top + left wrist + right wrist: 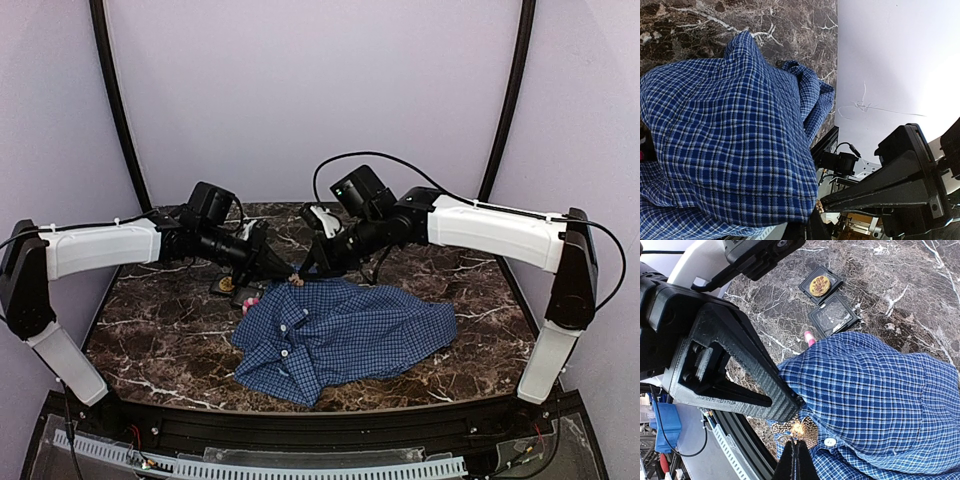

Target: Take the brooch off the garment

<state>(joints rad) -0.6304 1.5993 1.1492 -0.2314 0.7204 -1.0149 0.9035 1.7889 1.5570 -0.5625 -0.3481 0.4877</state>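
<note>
The garment point(345, 335), a blue checked shirt with white buttons, lies crumpled on the marble table point(150, 340); its top edge is lifted. A gold brooch point(812, 429) sits on the cloth beside a white button point(829, 441). My right gripper point(797, 442) is shut, its tips pinched on the brooch's middle. My left gripper point(796, 402) is shut on a fold of shirt right next to the brooch. In the top view both grippers meet at the shirt's upper edge, left gripper point(288, 271) and right gripper point(305, 270). The left wrist view shows mostly the garment point(730, 125) and a gold speck of brooch point(818, 204).
A black tray point(808, 316) lies on the table beyond the shirt, with a round gold piece point(819, 285) in one slot. A small pink object point(810, 338) lies between tray and shirt. The table's front rail point(300, 430) runs below the shirt.
</note>
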